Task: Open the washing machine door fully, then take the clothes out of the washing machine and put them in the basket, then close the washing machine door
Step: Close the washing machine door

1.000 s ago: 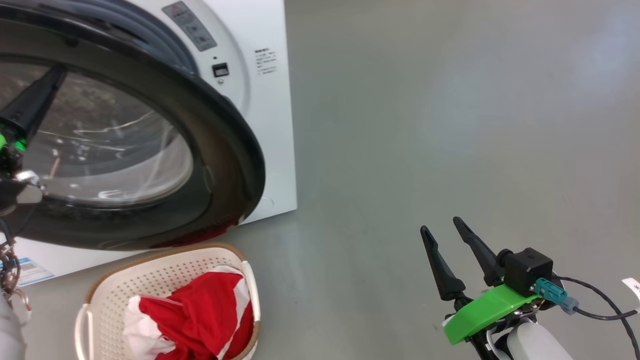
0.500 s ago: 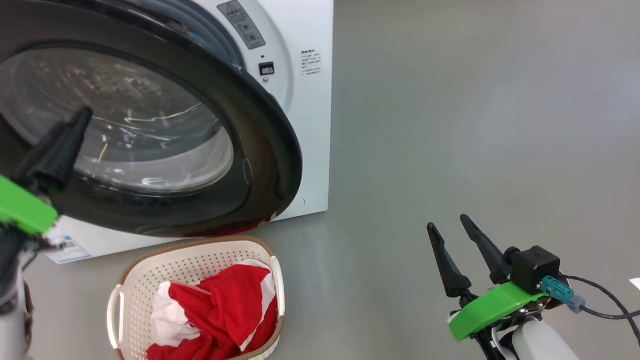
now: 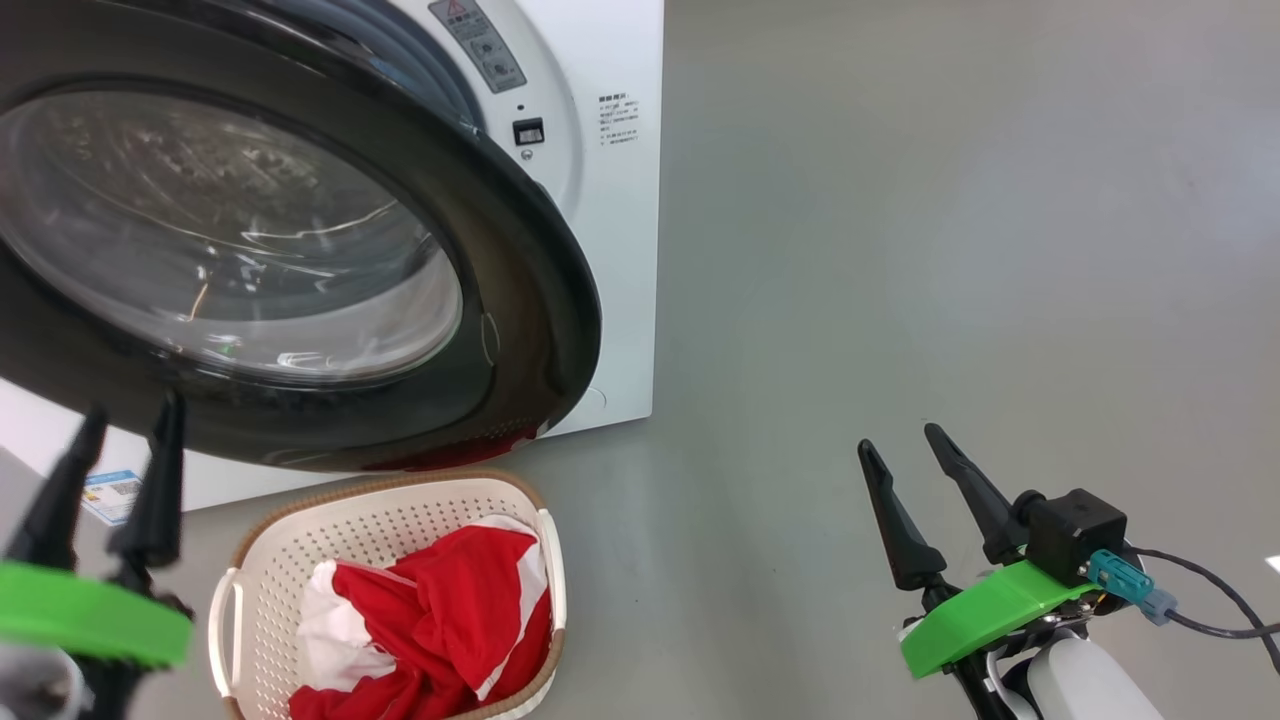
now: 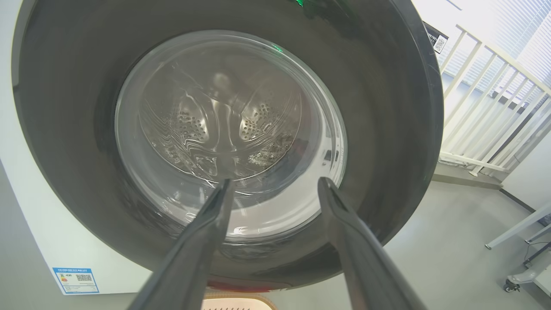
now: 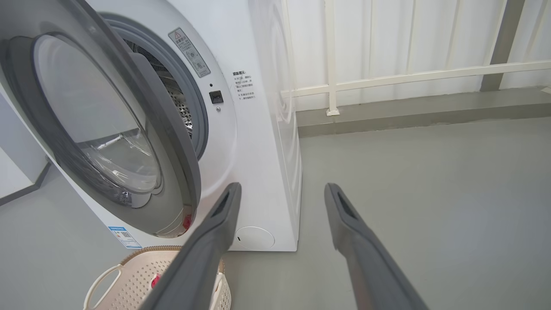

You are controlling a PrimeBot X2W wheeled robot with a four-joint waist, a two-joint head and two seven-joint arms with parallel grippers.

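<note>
Head view: we see the washing machine door [image 3: 540,300] standing ajar above the basket [image 3: 300,540] on the floor, red clothes [image 3: 440,610] inside the basket. Our left pincer [image 3: 133,408] is spread near the door; our right pincer [image 3: 898,438] is spread, well apart.

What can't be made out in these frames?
Drum inside: head view, glare on the washing machine door; right wrist view, door leaves a sliver.
Basket and clothes, near part: head view, cut by bottom edge.
Blue label text: head and left wrist views, too small.
Left tool: head view, blurred, base cut off.
</note>
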